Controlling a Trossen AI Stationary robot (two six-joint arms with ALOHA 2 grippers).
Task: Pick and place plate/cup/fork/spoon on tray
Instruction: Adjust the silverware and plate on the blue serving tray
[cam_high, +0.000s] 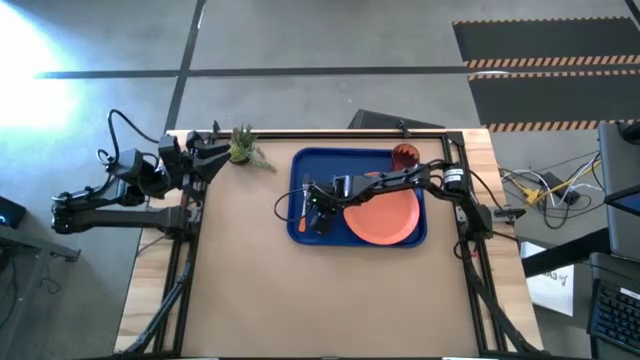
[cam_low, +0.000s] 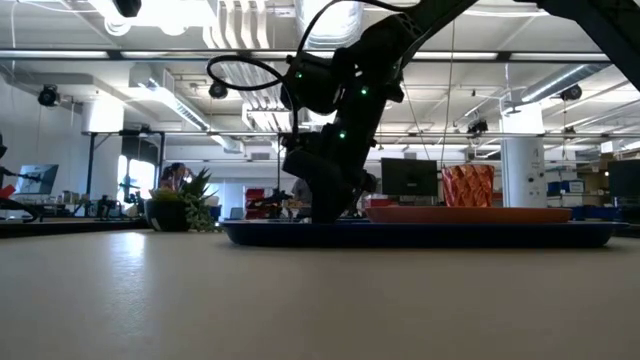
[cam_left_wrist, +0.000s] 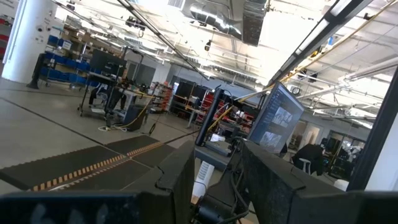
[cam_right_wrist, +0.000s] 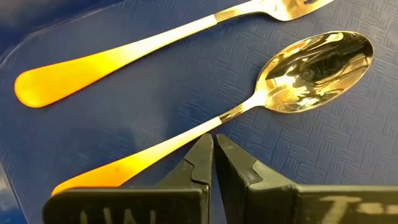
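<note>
Right gripper (cam_right_wrist: 213, 155) is seen shut and empty just over the spoon (cam_right_wrist: 273, 93), which lies beside the fork (cam_right_wrist: 143, 46) on the tray (cam_high: 300, 165); a straight lift is advised so neither gets nudged.

A light brown tabletop (cam_high: 300, 290) is carrying a bright blue tray (cam_high: 300, 232), which is sitting toward its far right part, and a small green potted plant (cam_high: 241, 146) is standing near the far edge, to the left of the tray and apart from it. The tray is lying flat on the tabletop, its long side running left to right.
</note>
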